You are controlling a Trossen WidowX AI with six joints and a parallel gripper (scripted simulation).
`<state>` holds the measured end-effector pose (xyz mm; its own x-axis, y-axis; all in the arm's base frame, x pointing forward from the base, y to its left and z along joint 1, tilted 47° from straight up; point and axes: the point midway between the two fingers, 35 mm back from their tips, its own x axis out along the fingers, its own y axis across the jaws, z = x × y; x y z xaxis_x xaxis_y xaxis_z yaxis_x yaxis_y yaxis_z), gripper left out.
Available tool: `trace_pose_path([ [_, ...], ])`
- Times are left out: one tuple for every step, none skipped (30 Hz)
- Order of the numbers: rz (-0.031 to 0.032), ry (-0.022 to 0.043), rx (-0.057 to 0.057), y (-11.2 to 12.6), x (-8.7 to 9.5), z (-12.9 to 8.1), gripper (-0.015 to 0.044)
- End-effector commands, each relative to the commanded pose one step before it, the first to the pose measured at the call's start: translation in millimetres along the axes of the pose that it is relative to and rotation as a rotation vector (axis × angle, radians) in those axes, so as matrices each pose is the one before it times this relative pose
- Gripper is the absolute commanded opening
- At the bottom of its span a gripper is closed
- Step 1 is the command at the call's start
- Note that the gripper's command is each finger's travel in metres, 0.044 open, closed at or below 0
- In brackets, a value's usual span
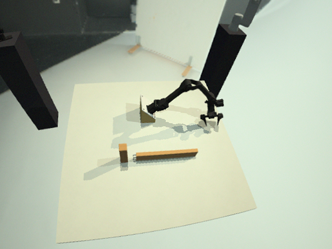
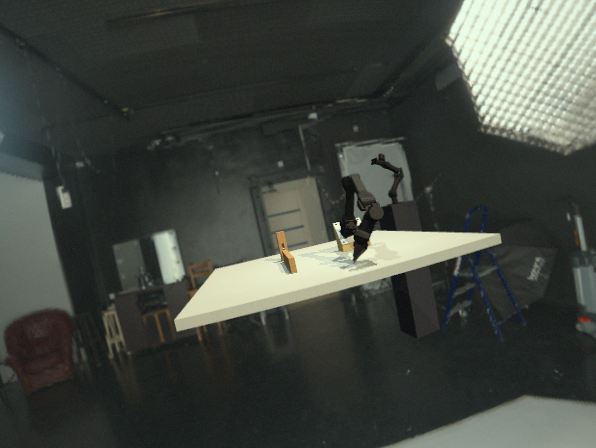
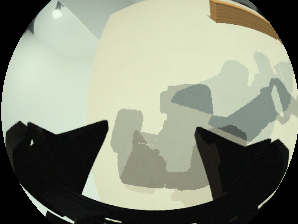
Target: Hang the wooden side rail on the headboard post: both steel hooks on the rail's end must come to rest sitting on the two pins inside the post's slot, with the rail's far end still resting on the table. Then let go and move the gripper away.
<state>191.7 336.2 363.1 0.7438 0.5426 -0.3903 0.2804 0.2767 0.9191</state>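
Note:
The wooden side rail (image 1: pixel 167 154) (image 3: pixel 241 19) lies flat on the cream table (image 1: pixel 156 212) (image 2: pixel 280 295). Its two steel hooks (image 1: pixel 134 158) point at the short wooden headboard post (image 1: pixel 123 152) (image 2: pixel 281 243), which stands upright at the rail's left end. I cannot tell whether the hooks reach into the slot. My gripper (image 1: pixel 211 118) (image 2: pixel 359 255) (image 3: pixel 152 128) is open and empty. It points down just above the table, behind the rail's far right end and well clear of it. In the wrist view only bare table and shadows lie between the fingers.
The arm's base bracket (image 1: pixel 146 113) (image 2: pixel 342 240) stands behind the post and rail. A dark block (image 1: pixel 23 81) hangs at the left, and a dark pillar (image 1: pixel 222 60) (image 2: pixel 412 280) stands at the table's back right corner. A white panel (image 1: pixel 180 19) stands behind the table.

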Motion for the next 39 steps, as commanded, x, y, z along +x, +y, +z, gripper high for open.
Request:
trace_pose_path([
  [0.00153,-0.02237,-0.0218,-1.47,15.03,14.82,0.0440],
  [0.00048,-0.00759,-0.0065,-0.54,4.69,4.83,0.0440],
  [0.00050,-0.00762,-0.0066,-0.62,4.65,4.92,0.0440],
  [0.00051,-0.00765,-0.0067,-0.70,4.60,4.99,0.0440],
  [0.00052,-0.00768,-0.0067,-0.78,4.56,5.07,0.0440],
  [0.00053,-0.00771,-0.0068,-0.86,4.51,5.15,0.0440],
  [0.00054,-0.00775,-0.0069,-0.95,4.46,5.22,0.0440],
  [0.00054,-0.00779,-0.0070,-1.04,4.41,5.29,0.0440],
  [0.00054,-0.00783,-0.0070,-1.13,4.36,5.36,0.0440],
  [0.00091,-0.00751,-0.0080,-1.07,4.12,5.46,0.0440],
  [0.00092,-0.00757,-0.0080,-1.16,4.06,5.52,0.0440],
  [0.00092,-0.00762,-0.0081,-1.27,4.00,5.58,0.0440],
  [0.00091,-0.00768,-0.0082,-1.37,3.94,5.64,0.0440],
  [0.00091,-0.00774,-0.0083,-1.48,3.88,5.69,0.0440],
  [0.00090,-0.00780,-0.0084,-1.58,3.82,5.74,0.0440],
  [0.00088,-0.00787,-0.0085,-1.69,3.75,5.78,0.0440],
  [0.00086,-0.00793,-0.0086,-1.80,3.68,5.82,0.0440],
  [0.00084,-0.00800,-0.0087,-1.92,3.61,5.86,0.0440],
  [0.00082,-0.00806,-0.0088,-2.03,3.54,5.90,0.0440],
  [0.00078,-0.00809,-0.0089,-2.14,3.45,5.89,0.0440],
  [0.00075,-0.00816,-0.0090,-2.25,3.38,5.92,0.0440],
  [0.00072,-0.00822,-0.0091,-2.37,3.30,5.95,0.0440],
  [0.00068,-0.00829,-0.0092,-2.49,3.23,5.97,0.0440],
  [0.00063,-0.00836,-0.0093,-2.61,3.15,5.98,0.0440],
  [0.00058,-0.00843,-0.0095,-2.73,3.07,6.00,0.0440],
  [0.00018,-0.00835,-0.0095,-3.01,3.17,5.87,0.0440],
  [-0.00024,-0.00826,-0.0094,-3.30,3.26,5.73,0.0440],
  [-0.00030,-0.00830,-0.0095,-3.42,3.18,5.74,0.0440],
  [-0.00036,-0.00835,-0.0096,-3.54,3.09,5.74,0.0440],
  [-0.00042,-0.00850,-0.0098,-3.71,3.04,5.80,0.0440],
  [-0.00049,-0.00858,-0.0100,-3.85,2.96,5.81,0.0440],
  [-0.00056,-0.00862,-0.0101,-3.97,2.87,5.80,0.0440],
  [-0.00072,-0.00863,-0.0101,-4.14,2.81,5.75,0.0440],
  [-0.00094,-0.00859,-0.0102,-4.33,2.78,5.67,0.0440],
  [-0.00114,-0.00855,-0.0102,-4.51,2.74,5.59,0.0440],
  [-0.00123,-0.00858,-0.0103,-4.64,2.65,5.55,0.0440],
  [-0.00131,-0.00861,-0.0104,-4.76,2.55,5.52,0.0440],
  [-0.00140,-0.00864,-0.0105,-4.88,2.45,5.48,0.0440],
  [-0.00148,-0.00867,-0.0106,-5.00,2.35,5.44,0.0440],
])
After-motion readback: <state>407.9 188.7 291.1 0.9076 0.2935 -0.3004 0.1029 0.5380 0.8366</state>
